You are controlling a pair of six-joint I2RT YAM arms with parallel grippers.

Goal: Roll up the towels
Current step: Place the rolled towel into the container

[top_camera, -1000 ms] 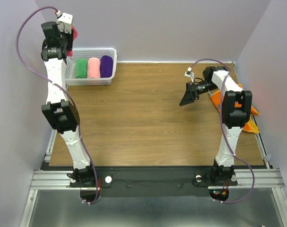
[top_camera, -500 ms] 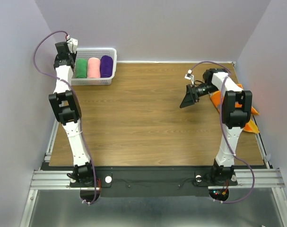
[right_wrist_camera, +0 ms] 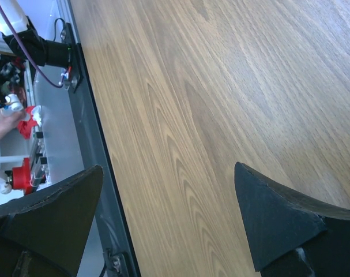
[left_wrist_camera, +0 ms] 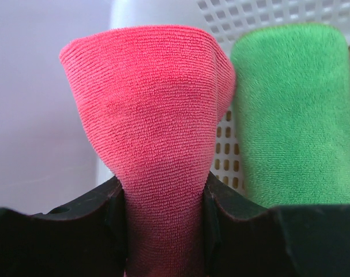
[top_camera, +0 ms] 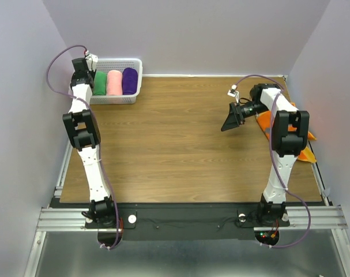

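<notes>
The hot-pink towel [left_wrist_camera: 157, 133] is gripped in the left claw [left_wrist_camera: 163, 196], its long axis running out from the fingers, just left of the green roll [left_wrist_camera: 290, 115] at the white basket [top_camera: 114, 100]. Green, pale pink [top_camera: 114, 82] and purple [top_camera: 129, 81] rolls are laid side by side, long axes pointing away from the arm bases. An orange towel [top_camera: 264, 120] is seen at the right edge of the wood-grain worktop [top_camera: 175, 144], enclosed by pale lilac walls [top_camera: 192, 34]; the right claw [right_wrist_camera: 169, 168] is held open above bare wood.

Robot lab cell: plain pale lilac walls [top_camera: 186, 34], aluminium mounting rail [top_camera: 59, 218].
</notes>
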